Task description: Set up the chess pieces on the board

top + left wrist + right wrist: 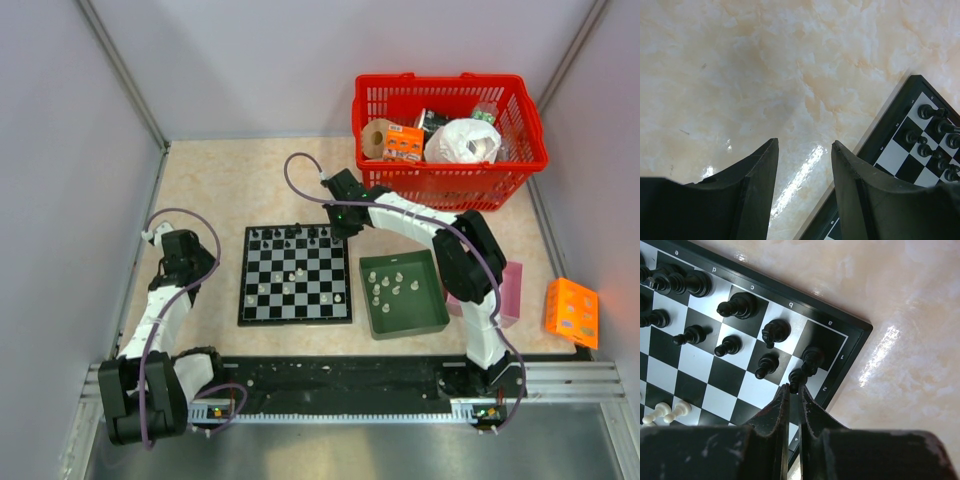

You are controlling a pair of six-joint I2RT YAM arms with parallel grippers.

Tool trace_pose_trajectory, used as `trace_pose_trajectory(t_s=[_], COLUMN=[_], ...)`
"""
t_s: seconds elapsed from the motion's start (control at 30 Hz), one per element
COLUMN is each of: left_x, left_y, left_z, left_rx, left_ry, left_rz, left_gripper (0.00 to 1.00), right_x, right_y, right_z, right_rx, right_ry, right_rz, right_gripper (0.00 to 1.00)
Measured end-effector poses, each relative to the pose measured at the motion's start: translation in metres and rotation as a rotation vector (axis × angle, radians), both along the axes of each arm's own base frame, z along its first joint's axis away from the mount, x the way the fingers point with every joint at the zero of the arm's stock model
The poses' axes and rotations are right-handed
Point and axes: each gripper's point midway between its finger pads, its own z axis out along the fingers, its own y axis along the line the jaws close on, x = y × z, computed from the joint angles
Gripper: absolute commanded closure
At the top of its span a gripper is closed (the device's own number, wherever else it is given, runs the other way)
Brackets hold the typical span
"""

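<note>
Top view: the board (296,303) lay flat on the table (220,190), between the two arms. A row of black pieces (290,233) lined its far edge, too small to tell one kind from another, and a few white pieces (292,273) stood near its middle. Just right of the board sat a green tray (425,311) holding more white pieces. The right gripper (335,226) reached down at the board's far right corner; its own body hid the fingertips. The right arm covered part of a pink box (512,290). An orange box (571,312) lay near the right wall, and a red basket (450,170) of packages stood behind.

Left wrist view: the left gripper (805,147) hung over bare table with its fingers well apart and nothing between them. Only a corner of the board showed at the right, cut off by the frame edge, with some black pieces on it.

Right wrist view: the right gripper's fingers were pinched together around a black pawn (796,377) on the board's corner region, next to the piece on the corner square (812,358). The pawn's base showed; its top was between the tips. Two white pieces lay at the lower left, partly cut off.
</note>
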Motion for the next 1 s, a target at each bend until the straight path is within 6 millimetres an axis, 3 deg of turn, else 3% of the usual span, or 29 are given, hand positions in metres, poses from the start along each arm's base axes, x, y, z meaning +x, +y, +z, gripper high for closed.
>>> trace_pose_trajectory(t_s=[1.0], left_x=[0.0018], left_y=[-0.0028], left_z=[0.0006], left_rx=[-0.020], left_ry=[-0.009], left_rz=[0.001], left_gripper=[0.48], right_x=[-0.0022], right_y=[-0.0026], right_z=[0.0001], right_rx=[-0.028], right_ry=[-0.010], right_rz=[0.011], right_gripper=[1.00])
